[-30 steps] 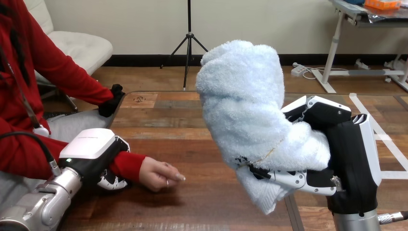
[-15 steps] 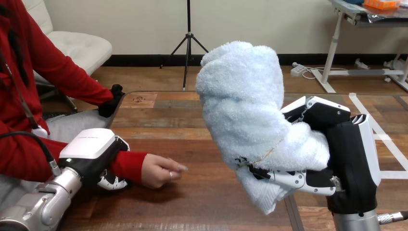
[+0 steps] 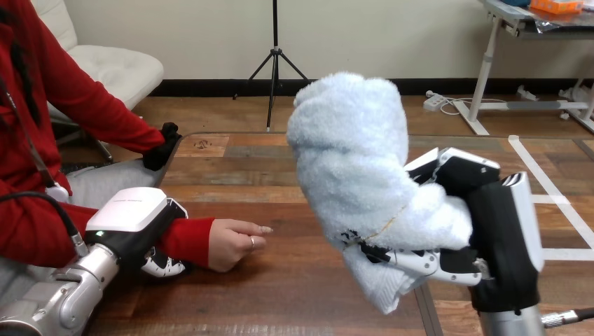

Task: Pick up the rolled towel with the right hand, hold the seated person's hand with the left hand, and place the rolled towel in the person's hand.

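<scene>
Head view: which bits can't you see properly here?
Head view: whether the left hand grips the person's wrist; the hand's white back covers the contact.
Head view: palm of the right hand; the rolled towel hides it.
Head view: underside of the person's hand; it is turned toward the table.

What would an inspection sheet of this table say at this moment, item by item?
Surface: wooden table, bare planks in the middle.
Job's things: rolled towel is raised above the table, nearly upright; person's hand lies on the table, apart from the towel, fingers loosely curled, one stretched toward it.
Clutter: nothing seen.
Hands: left hand sits on the person's wrist, fingers curled round it; right hand is closed on the towel's lower part.
Cables: a black cable at each robot arm; a power strip with a cord on the floor behind.
Surroundings: the person sits at the table's left side.
</scene>
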You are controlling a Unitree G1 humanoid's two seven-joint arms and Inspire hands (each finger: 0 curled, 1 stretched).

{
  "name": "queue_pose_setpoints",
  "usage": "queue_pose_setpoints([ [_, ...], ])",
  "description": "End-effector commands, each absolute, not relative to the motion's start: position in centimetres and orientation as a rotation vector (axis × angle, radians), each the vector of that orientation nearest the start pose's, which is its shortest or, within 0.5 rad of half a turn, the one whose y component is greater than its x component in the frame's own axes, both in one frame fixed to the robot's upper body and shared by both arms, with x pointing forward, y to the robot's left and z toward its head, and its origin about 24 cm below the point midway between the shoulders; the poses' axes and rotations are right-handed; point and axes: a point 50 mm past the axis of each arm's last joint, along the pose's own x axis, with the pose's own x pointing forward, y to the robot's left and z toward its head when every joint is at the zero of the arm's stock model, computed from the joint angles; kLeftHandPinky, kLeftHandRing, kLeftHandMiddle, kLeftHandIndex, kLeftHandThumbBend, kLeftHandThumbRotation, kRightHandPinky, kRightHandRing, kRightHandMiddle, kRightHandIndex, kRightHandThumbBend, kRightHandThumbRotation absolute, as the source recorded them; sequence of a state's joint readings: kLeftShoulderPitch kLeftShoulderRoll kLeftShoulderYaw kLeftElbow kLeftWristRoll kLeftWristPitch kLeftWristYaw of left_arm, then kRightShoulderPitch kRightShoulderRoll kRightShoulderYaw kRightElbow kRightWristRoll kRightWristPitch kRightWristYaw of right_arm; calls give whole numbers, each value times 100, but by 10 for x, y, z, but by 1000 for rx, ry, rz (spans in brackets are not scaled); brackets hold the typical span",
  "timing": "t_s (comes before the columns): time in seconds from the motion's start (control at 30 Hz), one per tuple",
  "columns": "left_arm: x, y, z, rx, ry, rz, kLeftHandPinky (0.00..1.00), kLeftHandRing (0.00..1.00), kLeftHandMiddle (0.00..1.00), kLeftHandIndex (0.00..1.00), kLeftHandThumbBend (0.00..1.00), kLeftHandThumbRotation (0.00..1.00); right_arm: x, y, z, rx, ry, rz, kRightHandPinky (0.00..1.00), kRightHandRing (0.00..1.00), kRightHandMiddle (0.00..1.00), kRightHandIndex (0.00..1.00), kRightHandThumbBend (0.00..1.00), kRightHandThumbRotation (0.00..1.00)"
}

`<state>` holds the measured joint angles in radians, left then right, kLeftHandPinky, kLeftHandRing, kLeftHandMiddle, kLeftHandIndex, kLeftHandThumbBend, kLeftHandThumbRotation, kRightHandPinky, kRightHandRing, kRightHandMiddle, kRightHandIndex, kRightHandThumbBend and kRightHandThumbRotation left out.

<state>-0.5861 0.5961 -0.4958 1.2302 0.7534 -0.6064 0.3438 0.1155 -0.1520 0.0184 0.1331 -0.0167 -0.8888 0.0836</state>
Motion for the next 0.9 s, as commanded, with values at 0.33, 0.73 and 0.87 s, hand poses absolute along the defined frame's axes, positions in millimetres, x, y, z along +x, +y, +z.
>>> queue_pose_setpoints([
  [0.33, 305, 248, 9, 1339, -68, -417, 22, 28, 34, 37, 83, 8, 234, -161, 70, -181, -660, 148, 2, 6, 8, 7, 52, 0],
  [0.73, 307, 244, 16, 1320, -132, -426, 22, 27, 34, 37, 82, 9, 248, -157, 58, -172, -590, 179, 3, 6, 9, 7, 50, 0],
  [0.87, 307, 242, 19, 1309, -154, -428, 23, 28, 34, 37, 81, 9, 253, -156, 54, -166, -566, 191, 3, 7, 9, 8, 49, 0],
])
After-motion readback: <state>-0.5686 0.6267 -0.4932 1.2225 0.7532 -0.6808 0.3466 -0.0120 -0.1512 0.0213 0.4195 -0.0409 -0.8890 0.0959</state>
